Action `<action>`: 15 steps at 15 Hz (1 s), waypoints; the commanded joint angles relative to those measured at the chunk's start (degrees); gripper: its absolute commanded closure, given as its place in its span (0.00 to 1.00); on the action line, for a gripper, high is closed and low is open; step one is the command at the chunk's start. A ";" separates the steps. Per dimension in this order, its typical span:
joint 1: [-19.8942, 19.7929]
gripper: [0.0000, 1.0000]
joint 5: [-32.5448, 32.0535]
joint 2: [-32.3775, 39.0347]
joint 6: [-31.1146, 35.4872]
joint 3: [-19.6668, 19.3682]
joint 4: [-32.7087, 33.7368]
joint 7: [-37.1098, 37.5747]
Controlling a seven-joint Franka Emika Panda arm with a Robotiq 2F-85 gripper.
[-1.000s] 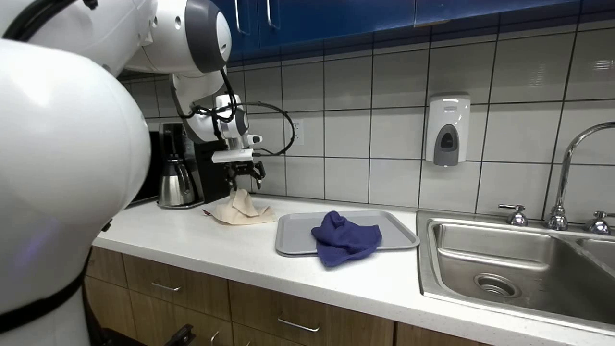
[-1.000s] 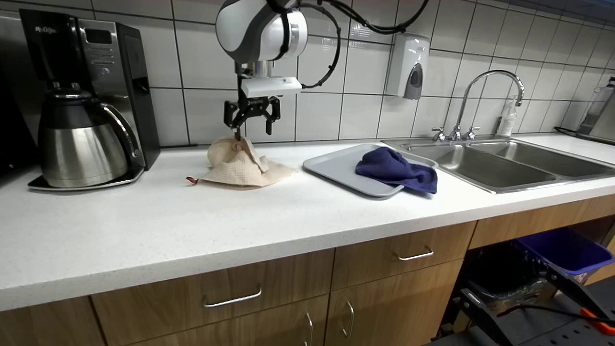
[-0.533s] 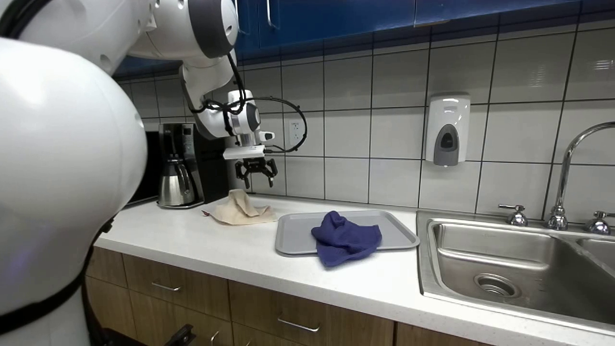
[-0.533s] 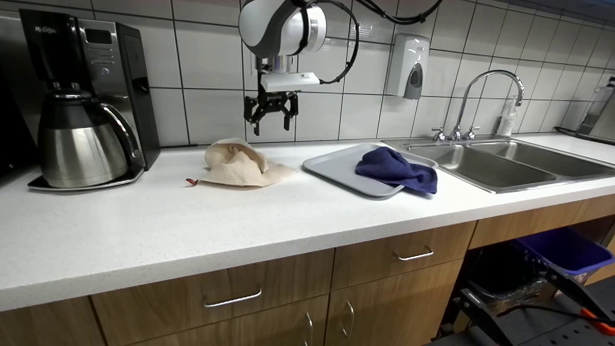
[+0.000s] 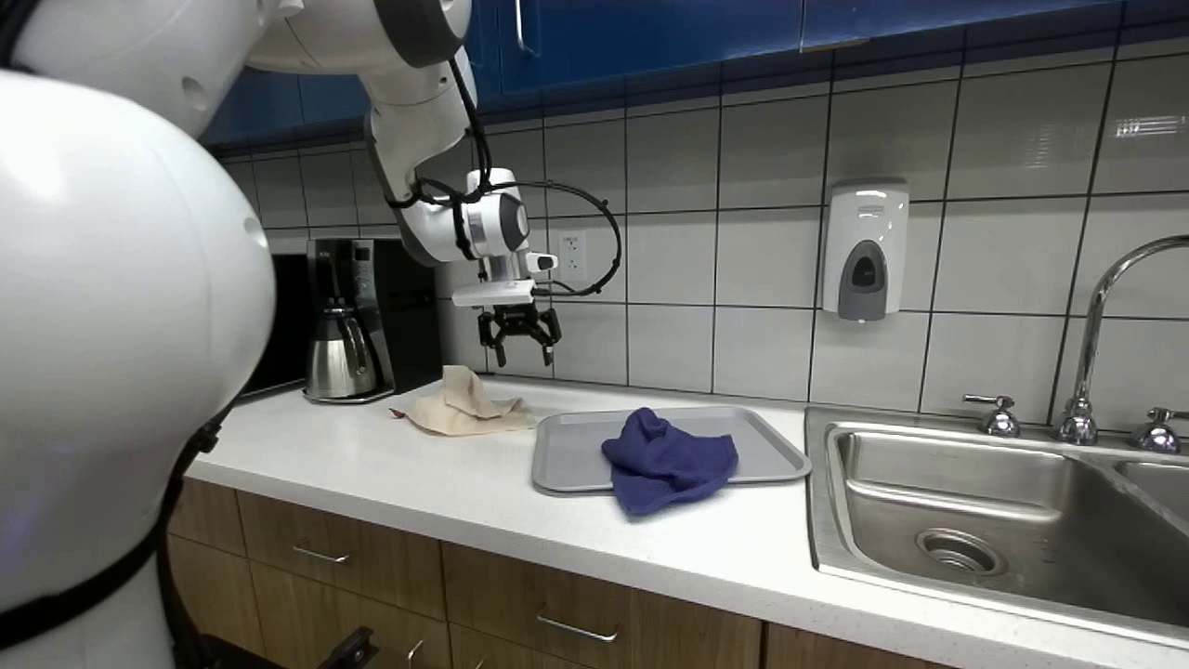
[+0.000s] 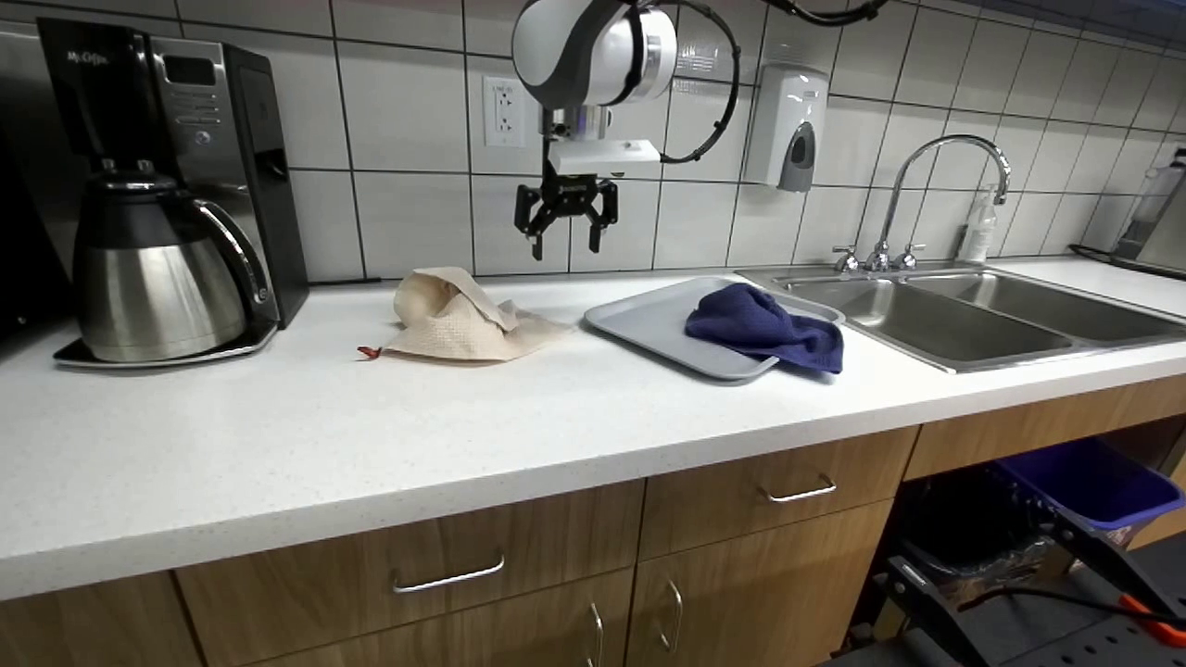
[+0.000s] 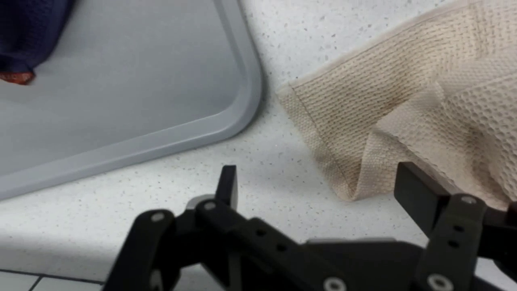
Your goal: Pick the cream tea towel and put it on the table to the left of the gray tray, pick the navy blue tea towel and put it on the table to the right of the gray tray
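Observation:
The cream tea towel lies crumpled on the white counter, to the left of the tray in both exterior views [image 5: 469, 413] [image 6: 463, 329]. The gray tray [image 5: 568, 455] [image 6: 649, 324] lies flat in the middle. The navy blue tea towel [image 5: 664, 465] [image 6: 764, 329] lies bunched on the tray, with one part over its front edge. My gripper [image 5: 525, 360] [image 6: 566, 251] is open and empty, above the counter near the gap between cream towel and tray. The wrist view shows the open gripper [image 7: 317, 182], cream towel [image 7: 363, 105], tray [image 7: 161, 72] and a navy towel corner [image 7: 28, 32].
A coffee maker with a steel carafe [image 6: 167, 287] stands at the left. A steel sink [image 5: 947, 483] with a curved faucet [image 5: 1101, 316] adjoins the tray's right side. A tiled wall with a soap dispenser [image 5: 867, 251] is behind. Blue cabinets [image 5: 650, 42] hang above.
My gripper has moved from above the cream towel, where one finger was at its top, up a little and to the right towards the tray. The towels and tray have stayed in place.

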 commanded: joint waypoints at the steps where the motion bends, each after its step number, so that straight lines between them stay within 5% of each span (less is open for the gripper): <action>1: -1.71 0.00 0.95 -4.94 1.98 -0.43 -7.07 1.55; 15: -5.27 0.00 -1.00 -8.64 1.86 -6.37 -15.75 6.16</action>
